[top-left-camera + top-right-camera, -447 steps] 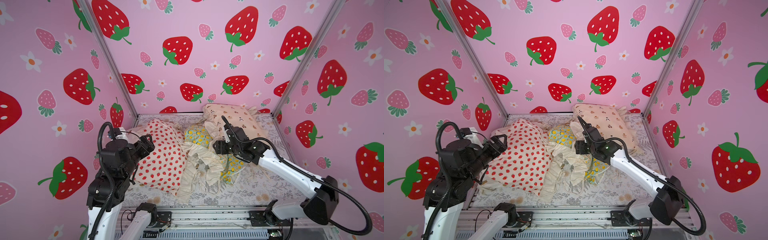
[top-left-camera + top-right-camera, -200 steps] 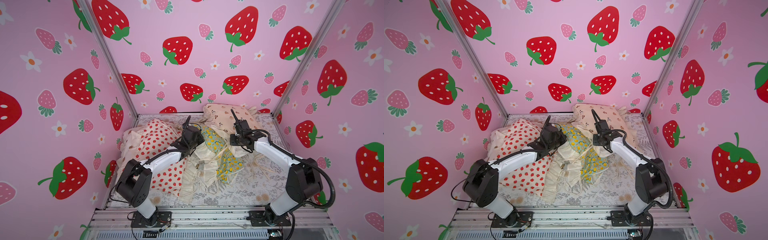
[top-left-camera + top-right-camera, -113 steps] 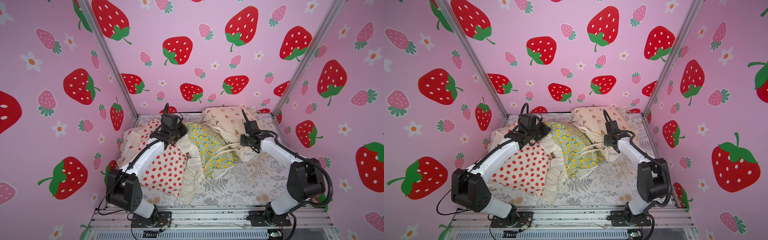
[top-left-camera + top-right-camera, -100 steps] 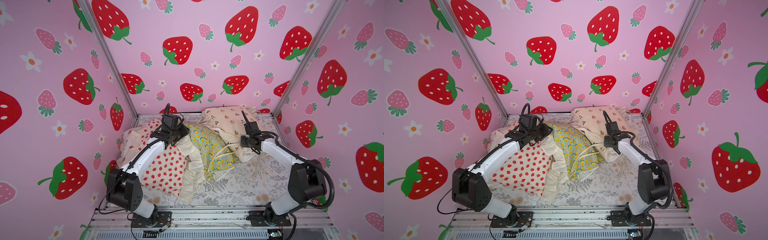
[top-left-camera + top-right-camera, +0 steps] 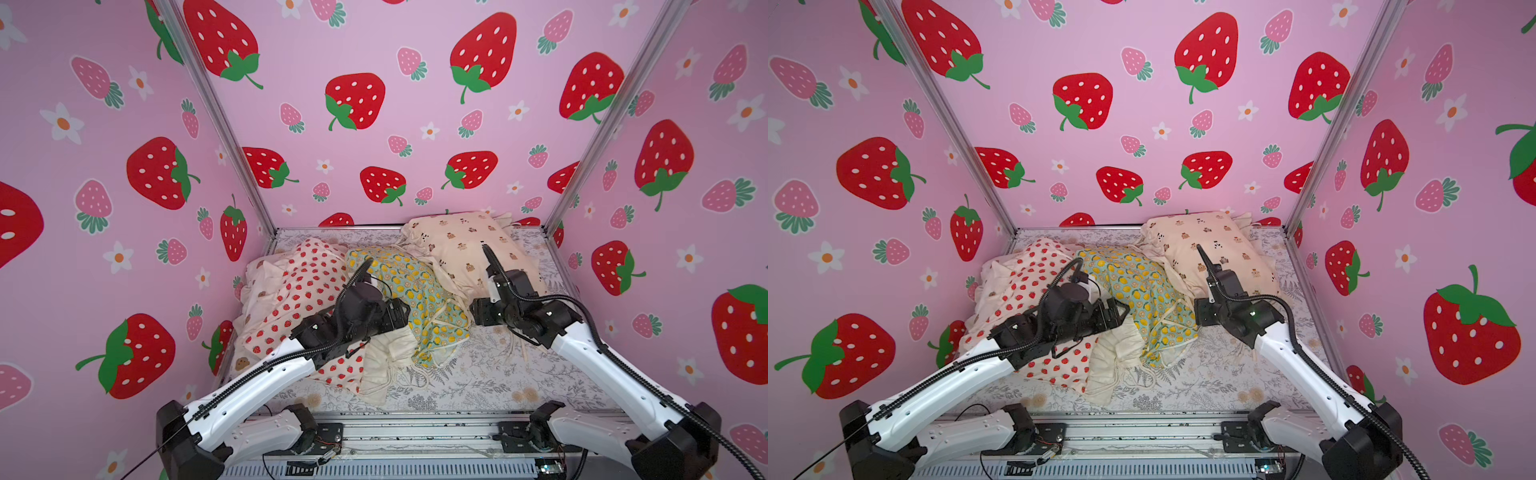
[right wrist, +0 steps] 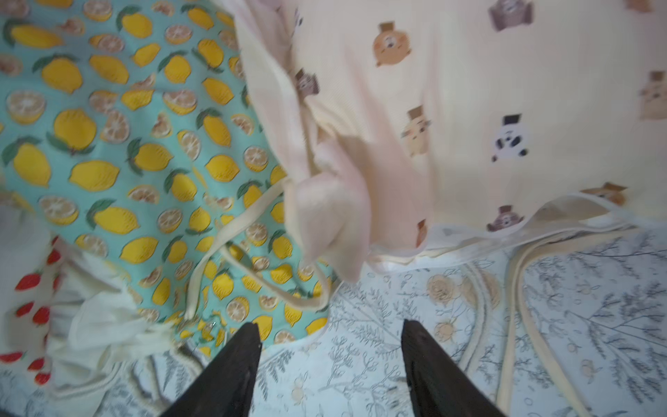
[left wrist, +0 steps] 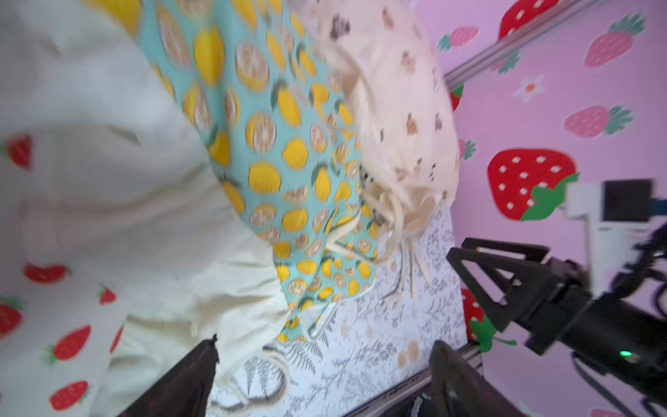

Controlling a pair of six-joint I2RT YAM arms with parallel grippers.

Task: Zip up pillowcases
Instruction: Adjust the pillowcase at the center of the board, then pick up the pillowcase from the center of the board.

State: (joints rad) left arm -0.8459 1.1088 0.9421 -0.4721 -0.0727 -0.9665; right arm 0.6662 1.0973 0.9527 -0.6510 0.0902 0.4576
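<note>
The teal pillowcase printed with yellow lemons (image 5: 419, 291) (image 5: 1142, 286) (image 7: 274, 144) (image 6: 108, 144) lies crumpled in the middle of the heap on the counter. Its lower edge and loose cream ties (image 6: 252, 216) trail onto the grey fern-print sheet (image 5: 478, 374) (image 5: 1217, 374).

On its left-arm side, touching it, lies the cream pillowcase with red strawberries (image 5: 303, 286) (image 5: 1025, 286). A bunch of plain cream ruffled cloth (image 5: 386, 357) (image 5: 1113, 353) lies against its near edge. Behind it on the right-arm side, overlapping it, rests the beige pillowcase with small brown bears (image 5: 457, 245) (image 5: 1204, 245) (image 6: 505, 108).

The left arm (image 5: 266, 374) (image 5: 955, 374) reaches over the strawberry case. Its jaws are spread and hold nothing, just short of the lemon case, with the ruffled cloth below them. The right arm (image 5: 582, 349) (image 5: 1283, 353) hangs beside the lemon case's near corner. Its jaws are also spread and empty above the sheet.
</note>
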